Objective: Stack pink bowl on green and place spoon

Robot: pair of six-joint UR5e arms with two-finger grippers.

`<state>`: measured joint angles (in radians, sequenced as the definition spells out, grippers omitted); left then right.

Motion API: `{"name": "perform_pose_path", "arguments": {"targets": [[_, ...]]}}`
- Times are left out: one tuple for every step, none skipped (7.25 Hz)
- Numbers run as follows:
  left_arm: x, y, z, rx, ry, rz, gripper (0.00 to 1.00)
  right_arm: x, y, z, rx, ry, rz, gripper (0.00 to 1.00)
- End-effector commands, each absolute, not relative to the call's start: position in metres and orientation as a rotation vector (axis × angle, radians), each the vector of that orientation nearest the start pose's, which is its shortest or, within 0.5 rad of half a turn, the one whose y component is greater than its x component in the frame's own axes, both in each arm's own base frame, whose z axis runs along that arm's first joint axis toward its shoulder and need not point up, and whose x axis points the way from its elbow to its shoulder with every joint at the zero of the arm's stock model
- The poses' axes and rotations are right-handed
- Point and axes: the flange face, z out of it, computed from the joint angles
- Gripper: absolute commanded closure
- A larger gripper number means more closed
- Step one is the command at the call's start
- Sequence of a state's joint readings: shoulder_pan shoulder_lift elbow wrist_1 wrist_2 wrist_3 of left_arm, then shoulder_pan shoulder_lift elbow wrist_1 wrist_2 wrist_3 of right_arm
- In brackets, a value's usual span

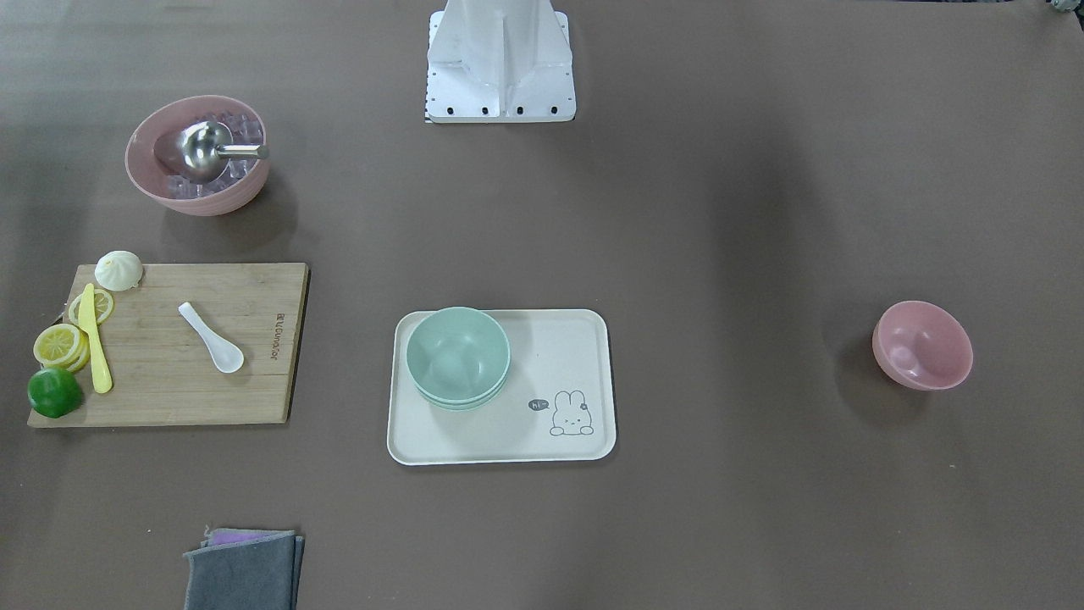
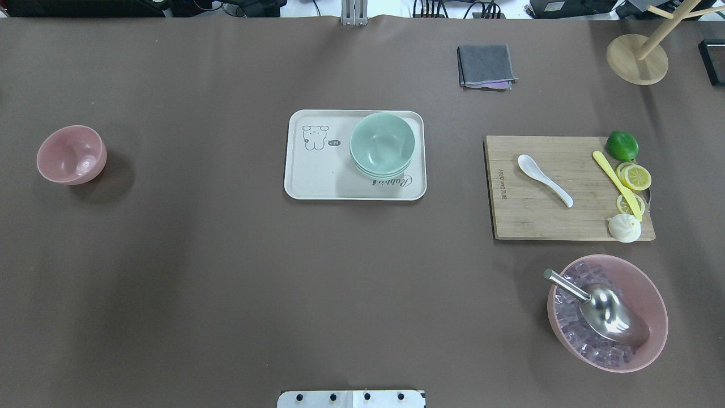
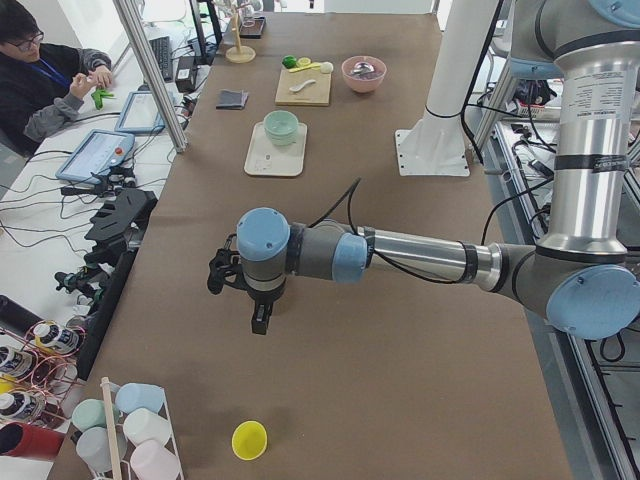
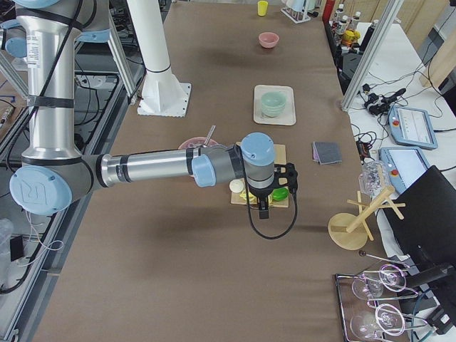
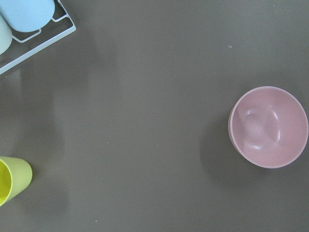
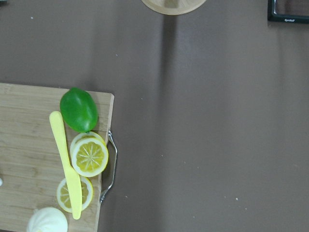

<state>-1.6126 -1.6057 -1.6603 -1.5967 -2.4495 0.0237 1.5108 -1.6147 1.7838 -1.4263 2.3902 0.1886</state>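
A small empty pink bowl (image 1: 922,345) sits alone on the brown table, on the robot's left side (image 2: 71,154); it shows at the right of the left wrist view (image 5: 268,126). Stacked green bowls (image 1: 457,357) stand on a cream tray (image 2: 317,170) at mid-table. A white spoon (image 2: 544,180) lies on the wooden cutting board (image 1: 254,381). My left gripper (image 3: 258,326) hangs above the table near the pink bowl; my right gripper (image 4: 264,211) hangs over the board's far end. I cannot tell whether either is open or shut.
A large pink bowl (image 2: 651,306) holds ice cubes and a metal scoop. Lime (image 6: 78,109), lemon slices, a yellow knife and a bun lie on the board. A grey cloth (image 2: 486,66), a wooden stand (image 2: 636,56), a yellow cup (image 5: 9,179) and a cup rack stand around.
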Motion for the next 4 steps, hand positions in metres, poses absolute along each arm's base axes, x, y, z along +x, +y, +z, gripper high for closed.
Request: {"name": "perform_pose_path", "arguments": {"targets": [[-0.069, -0.526, 0.594, 0.156, 0.920, 0.065, 0.01, 0.021, -0.497, 0.541, 0.200, -0.846, -0.009, 0.01], [-0.067, -0.524, 0.597, 0.150, 0.954, 0.065, 0.01, 0.018, -0.497, 0.541, 0.197, -0.848, -0.015, 0.01], [-0.066, -0.527, 0.588, 0.202, 0.954, 0.088, 0.01, 0.003, -0.497, 0.541, 0.195, -0.848, -0.041, 0.00], [-0.063, -0.535, 0.580, 0.222, 0.949, 0.103, 0.01, -0.017, -0.499, 0.545, 0.185, -0.831, -0.078, 0.00]]}}
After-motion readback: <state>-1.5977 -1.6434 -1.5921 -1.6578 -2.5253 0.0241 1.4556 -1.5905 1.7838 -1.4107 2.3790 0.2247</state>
